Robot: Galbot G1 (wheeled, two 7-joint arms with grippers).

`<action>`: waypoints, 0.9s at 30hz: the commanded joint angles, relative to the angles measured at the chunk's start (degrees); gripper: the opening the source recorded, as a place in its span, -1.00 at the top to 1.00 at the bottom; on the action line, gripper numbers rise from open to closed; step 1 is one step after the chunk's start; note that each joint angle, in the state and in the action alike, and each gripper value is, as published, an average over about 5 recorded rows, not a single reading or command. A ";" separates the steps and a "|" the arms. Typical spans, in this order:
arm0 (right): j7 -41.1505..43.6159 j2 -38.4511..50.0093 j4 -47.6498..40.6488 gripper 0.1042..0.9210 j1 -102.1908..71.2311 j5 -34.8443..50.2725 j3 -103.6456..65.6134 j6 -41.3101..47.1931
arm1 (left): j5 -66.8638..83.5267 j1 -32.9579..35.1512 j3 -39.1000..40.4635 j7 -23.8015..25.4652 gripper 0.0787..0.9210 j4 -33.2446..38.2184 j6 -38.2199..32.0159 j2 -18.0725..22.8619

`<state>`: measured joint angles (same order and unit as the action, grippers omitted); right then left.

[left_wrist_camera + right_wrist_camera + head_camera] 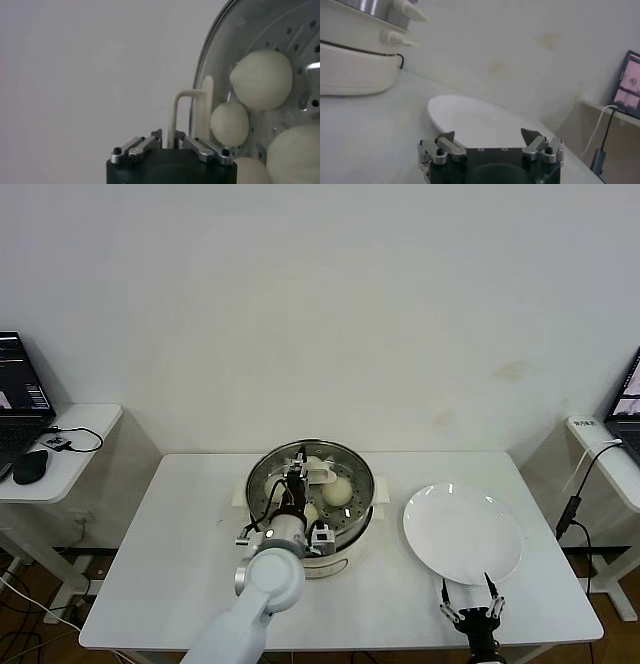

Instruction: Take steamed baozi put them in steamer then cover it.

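The steamer (pixel 352 529), a steel pot in a cream base, stands mid-table. Through the glass lid (pixel 268 476) I see cream baozi (pixel 338 490) on the perforated tray. My left gripper (pixel 296 476) is above the pot's middle, opening around the lid's cream loop handle (pixel 320 474). In the left wrist view the jaws (pixel 168 135) flank one leg of the handle (pixel 177 107), with four baozi (pixel 261 79) beyond the lid's steel rim (pixel 209 47). I cannot tell whether the lid rests on the pot. My right gripper (pixel 468 604) is open and empty near the table's front edge.
A flat white plate (pixel 462 532) lies right of the steamer, bare, just beyond the right gripper (pixel 487 134); it also shows in the right wrist view (pixel 480 120). Side tables with laptops (pixel 20 399) stand at both sides. The steamer's cream base (pixel 355 60) has side handles.
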<state>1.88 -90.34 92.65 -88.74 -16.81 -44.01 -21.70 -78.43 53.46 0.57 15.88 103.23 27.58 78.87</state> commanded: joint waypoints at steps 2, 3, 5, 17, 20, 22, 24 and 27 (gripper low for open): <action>0.03 0.01 -0.16 -0.76 -0.22 -0.16 -0.01 0.02 | 0.29 6.60 -0.29 -0.12 0.09 8.71 -0.47 -2.84; 0.04 0.02 -0.25 -0.76 -0.27 -0.19 -0.05 -0.02 | 0.36 7.77 -0.37 -0.15 0.03 10.00 -0.63 -3.25; 0.05 0.04 -0.40 -0.76 -0.37 -0.27 -0.09 -0.14 | 0.45 10.28 -0.76 -0.38 -0.11 12.72 -0.96 -3.83; -0.04 1.05 0.19 -0.76 -1.81 1.50 0.04 -0.49 | 27.61 37.62 -14.63 -14.63 -0.76 32.24 -8.20 -12.05; 0.03 1.00 0.69 -0.76 -1.93 2.83 0.43 -0.19 | 51.26 43.14 -24.42 -20.90 -0.76 30.45 -19.68 -13.75; 0.27 1.10 1.10 -0.76 -2.21 3.87 0.94 -0.05 | 66.06 44.16 -29.78 -22.61 -0.77 27.95 -25.56 -13.64; 0.67 1.35 1.94 -0.76 -2.71 5.31 1.68 0.20 | 78.76 44.61 -33.09 -24.25 -0.77 26.27 -27.96 -13.58; 1.82 2.15 4.49 -0.76 -4.27 8.29 2.87 1.56 | 91.61 45.26 -34.26 -26.43 -0.77 25.39 -28.57 -13.28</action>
<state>2.46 -89.03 93.70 -90.96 -14.17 -43.01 -21.66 -48.76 84.58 -16.12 2.13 127.02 14.81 68.64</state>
